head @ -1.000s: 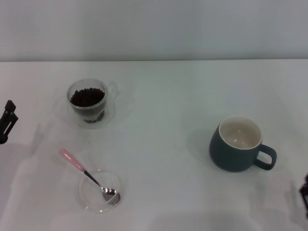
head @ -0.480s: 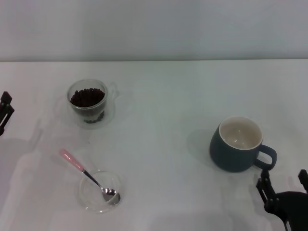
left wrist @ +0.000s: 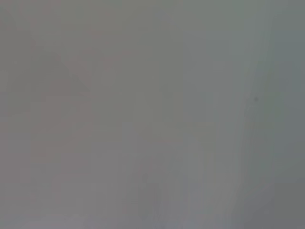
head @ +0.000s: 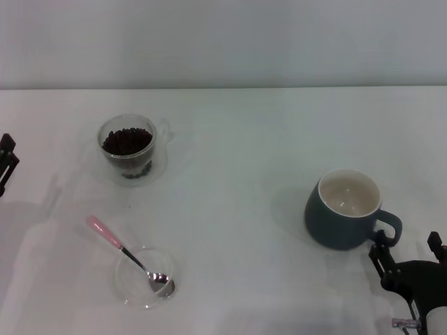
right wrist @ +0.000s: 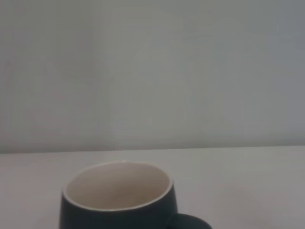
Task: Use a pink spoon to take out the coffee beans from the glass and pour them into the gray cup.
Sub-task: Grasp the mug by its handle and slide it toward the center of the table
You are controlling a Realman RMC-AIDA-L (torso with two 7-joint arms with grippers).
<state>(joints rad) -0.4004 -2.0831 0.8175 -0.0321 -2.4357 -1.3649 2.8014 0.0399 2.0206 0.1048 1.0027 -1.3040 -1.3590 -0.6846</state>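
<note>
While the pale pink-handled metal spoon [head: 130,257] lies untouched, bowl in a shallow clear dish [head: 143,278] at near left, no scooping has begun. Dark coffee beans [head: 127,142] fill the clear glass [head: 129,149] at far left; the blue-grey ceramic cup [head: 343,208] at right is empty. Right gripper [head: 408,257] stands open, holding nothing, beside its handle; the left gripper's opening cannot be judged.

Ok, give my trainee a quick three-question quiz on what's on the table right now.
1. True or false: the gray cup already holds coffee beans.
2. Where does the bowl of the pink spoon rest: A) in the glass, B) in the shallow clear dish, C) in the gray cup?
3. Which gripper is beside the gray cup's handle?

Key: 1. False, its inside is bare. 2. B. 3. The right gripper, open; the left gripper sits at the table's far left edge.
</note>
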